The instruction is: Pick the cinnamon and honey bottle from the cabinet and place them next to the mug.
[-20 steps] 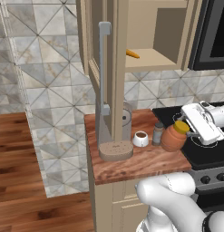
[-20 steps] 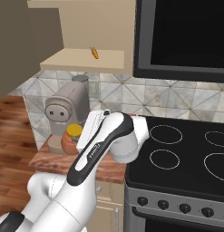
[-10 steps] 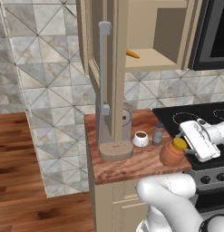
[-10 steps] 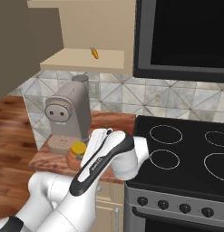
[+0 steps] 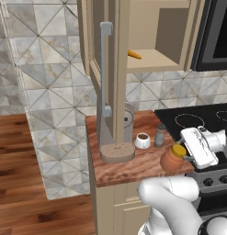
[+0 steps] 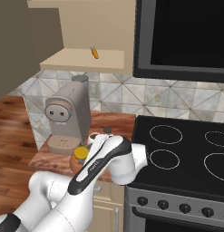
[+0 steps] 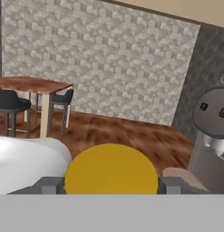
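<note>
The honey bottle (image 5: pixel 173 158) sits low over the front edge of the wooden counter (image 5: pixel 133 163), its yellow cap tilted toward my gripper (image 5: pixel 187 153). In the hand view that cap (image 7: pixel 111 170) lies between my two fingertips (image 7: pixel 49 185), which press in from either side: I am clamped on the bottle, and I judge the grip is kept closed because the jar is not yet confirmed at rest. Whether its base touches the wood I cannot tell.

The cinnamon (image 5: pixel 159 135) stands upright just beside the mug (image 5: pixel 142 140), on the stove side of it. The bottle is near both, toward the counter's front edge, so the placement spot appears chosen to keep all three grouped without knocking the slim shaker.

Left of the mug stands the grey coffee machine (image 6: pixel 68 115) on its round speckled base (image 5: pixel 117 152). Above, the cabinet (image 5: pixel 154 36) is open, its door (image 5: pixel 103 73) swung outward with the long grey handle facing the camera; a thin orange pointed item (image 5: pixel 134 55) lies on the shelf. The stove (image 6: pixel 186 154) adjoins the counter.

Judgement: second item nearly placed; release pending.
</note>
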Tool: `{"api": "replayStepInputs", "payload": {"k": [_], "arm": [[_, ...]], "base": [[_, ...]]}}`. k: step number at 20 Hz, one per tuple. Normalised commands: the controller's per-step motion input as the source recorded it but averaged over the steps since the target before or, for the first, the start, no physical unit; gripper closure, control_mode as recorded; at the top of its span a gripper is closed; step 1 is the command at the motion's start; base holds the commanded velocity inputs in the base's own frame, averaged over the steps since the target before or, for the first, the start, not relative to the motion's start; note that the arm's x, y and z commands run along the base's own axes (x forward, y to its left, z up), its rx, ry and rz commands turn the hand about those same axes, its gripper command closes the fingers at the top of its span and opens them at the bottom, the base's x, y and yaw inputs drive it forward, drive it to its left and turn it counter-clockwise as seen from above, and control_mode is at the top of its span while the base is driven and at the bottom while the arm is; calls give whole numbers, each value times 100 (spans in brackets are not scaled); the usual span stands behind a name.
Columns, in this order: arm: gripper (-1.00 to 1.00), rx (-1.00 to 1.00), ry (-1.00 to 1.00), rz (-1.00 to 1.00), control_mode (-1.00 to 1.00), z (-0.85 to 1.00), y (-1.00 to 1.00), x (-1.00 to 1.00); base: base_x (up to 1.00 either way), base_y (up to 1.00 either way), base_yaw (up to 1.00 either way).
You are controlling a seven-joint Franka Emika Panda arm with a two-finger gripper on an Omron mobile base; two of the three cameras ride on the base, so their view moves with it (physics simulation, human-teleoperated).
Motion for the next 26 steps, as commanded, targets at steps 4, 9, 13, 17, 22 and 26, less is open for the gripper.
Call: {"api": "replayStepInputs", "payload": {"k": [4, 9, 13, 17, 22, 26], "arm": [[100, -2, 2, -10, -100, -10, 0, 27], [100, 0, 2, -11, -100, -17, 0, 22], [100, 0, 1, -7, -100, -22, -1, 10], [100, 0, 3, -6, -100, -22, -3, 12], [100, 0, 4, -6, -100, -19, -5, 18], [100, 0, 4, -4, -100, -1, -4, 31]], "base": [[0, 0, 0], [0, 0, 0], [0, 0, 0], [0, 0, 0], [0, 0, 0], [0, 0, 0]]}}
